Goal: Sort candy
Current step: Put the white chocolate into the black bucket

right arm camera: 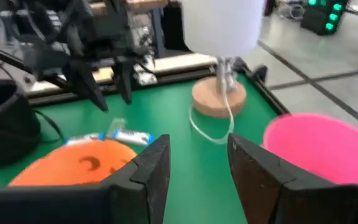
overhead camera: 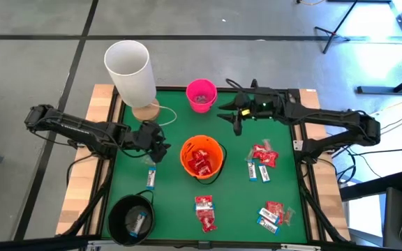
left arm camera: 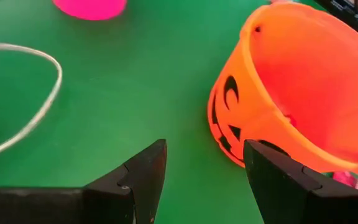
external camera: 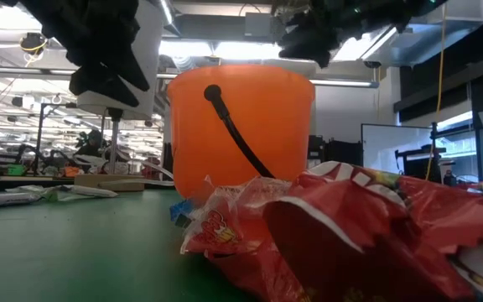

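Left tool [overhead camera: 158, 150] hovers just beside the orange bucket [overhead camera: 202, 157], on its left, fingers [left arm camera: 143, 177] spread and nothing between them. Right tool [overhead camera: 234, 118] hangs over the back of the green surface [overhead camera: 173, 202], near the pink bucket [overhead camera: 201, 94]; its fingers [right arm camera: 151, 168] stand apart with only surface showing in the gap, released. Candy is scattered: red packets already sit inside the orange bucket [overhead camera: 201, 162], a white-and-blue bar [overhead camera: 151, 178] lies on the surface just below the left tool, a red pair [overhead camera: 204, 213] sits in front of the orange bucket, a cluster of red packets and bars [overhead camera: 260, 162] lies to the bucket's right, and another cluster [overhead camera: 271, 216] is near the front right corner. Something small shows inside the black bucket [overhead camera: 131, 219] at front left, hard to tell what. A white lamp [overhead camera: 130, 70] on a wooden base stands at the back left. From the low view, red packets [external camera: 342, 226] fill the foreground, the orange bucket upright behind them.
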Robot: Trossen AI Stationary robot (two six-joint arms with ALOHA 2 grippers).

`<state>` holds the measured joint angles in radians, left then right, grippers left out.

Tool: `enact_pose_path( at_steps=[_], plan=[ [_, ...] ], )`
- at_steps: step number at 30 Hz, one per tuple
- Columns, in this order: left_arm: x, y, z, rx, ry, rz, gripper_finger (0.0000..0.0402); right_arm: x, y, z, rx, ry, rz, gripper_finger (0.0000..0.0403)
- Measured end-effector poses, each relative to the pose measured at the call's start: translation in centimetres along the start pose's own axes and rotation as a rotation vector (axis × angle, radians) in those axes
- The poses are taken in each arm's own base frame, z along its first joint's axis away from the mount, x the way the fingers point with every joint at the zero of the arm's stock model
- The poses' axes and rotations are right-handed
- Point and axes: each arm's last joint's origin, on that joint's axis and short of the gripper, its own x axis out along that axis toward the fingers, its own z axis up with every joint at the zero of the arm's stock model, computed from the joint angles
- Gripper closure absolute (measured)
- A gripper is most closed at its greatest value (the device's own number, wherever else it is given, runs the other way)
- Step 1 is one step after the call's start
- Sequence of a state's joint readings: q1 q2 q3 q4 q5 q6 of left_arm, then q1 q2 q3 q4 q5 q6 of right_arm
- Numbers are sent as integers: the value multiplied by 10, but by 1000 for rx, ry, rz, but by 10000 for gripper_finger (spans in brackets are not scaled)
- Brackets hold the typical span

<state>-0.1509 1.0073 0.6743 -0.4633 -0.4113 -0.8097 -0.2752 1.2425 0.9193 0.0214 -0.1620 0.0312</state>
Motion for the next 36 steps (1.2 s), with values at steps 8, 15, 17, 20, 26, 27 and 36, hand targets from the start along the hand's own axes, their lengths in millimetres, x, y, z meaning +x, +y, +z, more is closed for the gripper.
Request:
enact_pose_path(
  at_steps=[8,15,17,20,26,27,36],
  plan=[
    [10,4,2,2,-44,100,195,-16,1,-13,39,-64,-23,246],
    [33,12,1,-21,38,177,195,-21,2,-11,42,-70,-35,246],
    [40,16,-2,-34,112,204,195,-21,2,-12,46,-60,-35,246],
    [45,22,-8,-74,245,213,195,-21,2,-14,48,-44,-36,246],
    [44,29,-16,-151,355,273,195,-21,2,-15,50,-30,-38,246],
    [43,29,-17,-168,365,271,195,-21,2,-15,49,-32,-37,246],
    [54,29,-24,-189,426,308,195,-21,2,-15,49,-33,-37,246]
  ],
)
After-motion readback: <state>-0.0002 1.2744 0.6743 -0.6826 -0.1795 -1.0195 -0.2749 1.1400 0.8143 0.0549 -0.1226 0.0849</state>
